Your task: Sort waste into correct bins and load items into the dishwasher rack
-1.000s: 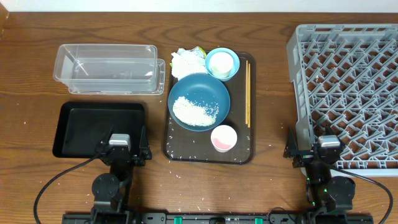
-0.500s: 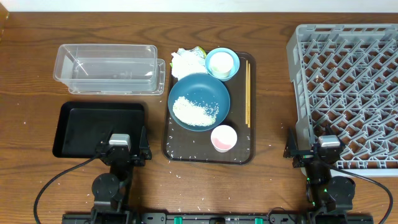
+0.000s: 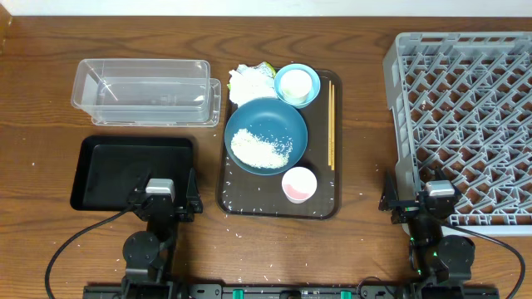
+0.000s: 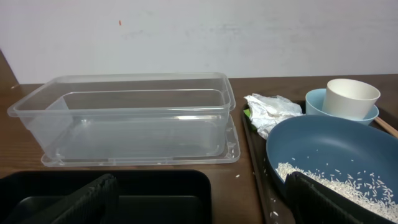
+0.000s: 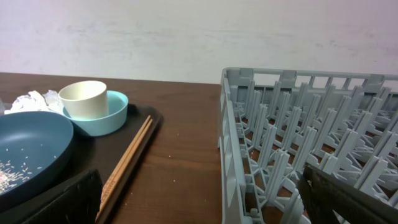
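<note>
Nothing has been moved since a second ago: the left gripper (image 3: 160, 202) and right gripper (image 3: 438, 204) are kept parked with jaws spread and empty, so sorting is judged unstarted

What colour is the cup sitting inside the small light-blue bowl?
White cup; the left wrist view shows it best.

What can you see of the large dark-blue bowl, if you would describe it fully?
The large dark-blue bowl is round, wide and shallow, smooth and matte. It stands upright in the middle of the dark brown serving tray, holding a heap of white rice spread toward its left. The small light-blue bowl and paper wad sit close at its far rim; nothing grips it.
</note>
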